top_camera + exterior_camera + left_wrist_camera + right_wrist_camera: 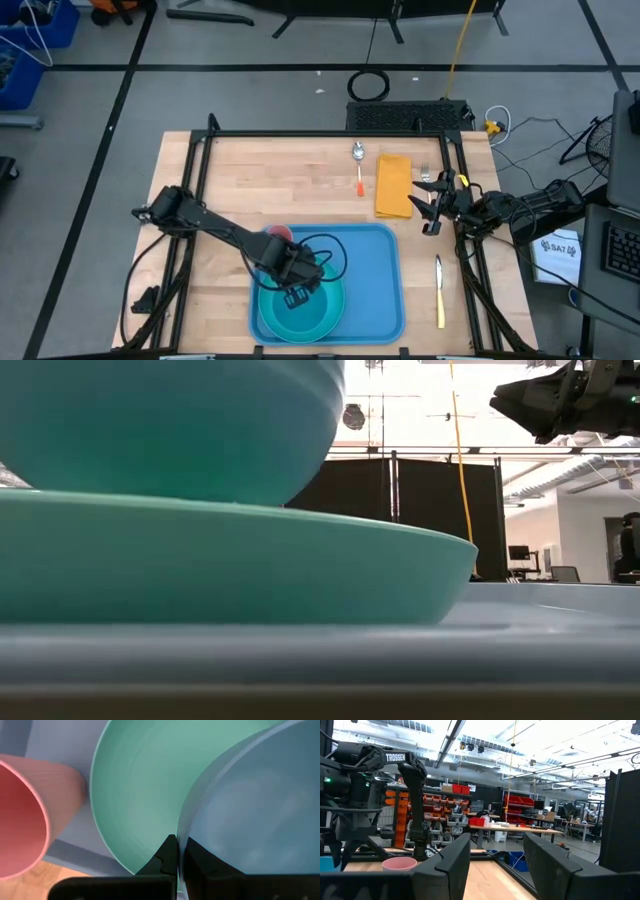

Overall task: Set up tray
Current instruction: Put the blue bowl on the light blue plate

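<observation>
The light-blue tray lies at the table's near middle. A round teal plate rests flat on its near left part, and a pink cup stands at its far left corner. Over the plate my left gripper points down, shut on a teal bowl. The plate's rim hides the bowl's base in the low view. My right gripper waits open at the table's right edge, above the surface, with nothing between its fingers. My left gripper pinches the bowl's rim from above, one finger inside the bowl and the other outside, over the plate. The bowl hangs upright in the plate's hollow. Whether its base touches the plate, I cannot tell.
On the bare wood beyond the tray lie a spoon with an orange handle, a yellow-orange napkin and a fork. A knife lies to the right of the tray. The tray's right half is bare.
</observation>
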Tool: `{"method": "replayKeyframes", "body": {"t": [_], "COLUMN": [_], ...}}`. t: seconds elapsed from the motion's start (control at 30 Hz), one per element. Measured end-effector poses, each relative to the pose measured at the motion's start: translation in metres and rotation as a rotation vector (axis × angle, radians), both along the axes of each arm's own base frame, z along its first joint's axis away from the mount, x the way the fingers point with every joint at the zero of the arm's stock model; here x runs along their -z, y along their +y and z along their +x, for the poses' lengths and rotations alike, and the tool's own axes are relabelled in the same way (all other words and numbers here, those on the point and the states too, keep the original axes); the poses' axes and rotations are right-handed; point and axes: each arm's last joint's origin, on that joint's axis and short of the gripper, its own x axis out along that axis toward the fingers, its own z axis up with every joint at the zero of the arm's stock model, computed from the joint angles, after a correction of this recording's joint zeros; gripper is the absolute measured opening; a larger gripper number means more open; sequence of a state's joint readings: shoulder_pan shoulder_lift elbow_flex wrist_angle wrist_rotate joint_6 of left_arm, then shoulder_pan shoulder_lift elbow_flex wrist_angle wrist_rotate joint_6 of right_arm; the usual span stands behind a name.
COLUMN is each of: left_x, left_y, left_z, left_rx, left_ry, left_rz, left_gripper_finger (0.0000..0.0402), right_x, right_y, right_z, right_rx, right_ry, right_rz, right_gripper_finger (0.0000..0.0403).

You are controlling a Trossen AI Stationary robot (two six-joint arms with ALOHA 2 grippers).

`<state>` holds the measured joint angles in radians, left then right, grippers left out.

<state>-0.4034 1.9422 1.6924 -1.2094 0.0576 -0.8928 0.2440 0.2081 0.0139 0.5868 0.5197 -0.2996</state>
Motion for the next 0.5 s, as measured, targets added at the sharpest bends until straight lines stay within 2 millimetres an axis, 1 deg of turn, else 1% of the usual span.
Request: {"method": "replayKeyframes", "body": {"t": [0.13,0.27,0.33,0.5], "left_x": [0.007,0.02,0.025,0.026], "left_y": [-0.001,-0.003,-0.002,0.001], "left_z": [0.003,0.007,0.009,0.009], "left_rx": [-0.001,0.022,0.025,0.031], "left_ry": [0.013,0.052,0.069,0.079], "left_rz": [0.02,0.011,0.018,0.026], "left_gripper_finger": [0.0008,0.0008,0.0008,0.0008], "right_x": [0.0,0.0,0.0,0.0], "right_y": [0.0,0.0,0.0,0.0], "right_z": [0.0,0.0,0.0,0.0], "right_rx": [0.0,0.0,0.0,-0.001], "right_ry": [0.0,0.0,-0.001,-0.001], "right_rz": [0.0,0.0,0.0,0.0], "right_gripper_finger": [0.0173,0.0173,0.0173,0.0173]}}
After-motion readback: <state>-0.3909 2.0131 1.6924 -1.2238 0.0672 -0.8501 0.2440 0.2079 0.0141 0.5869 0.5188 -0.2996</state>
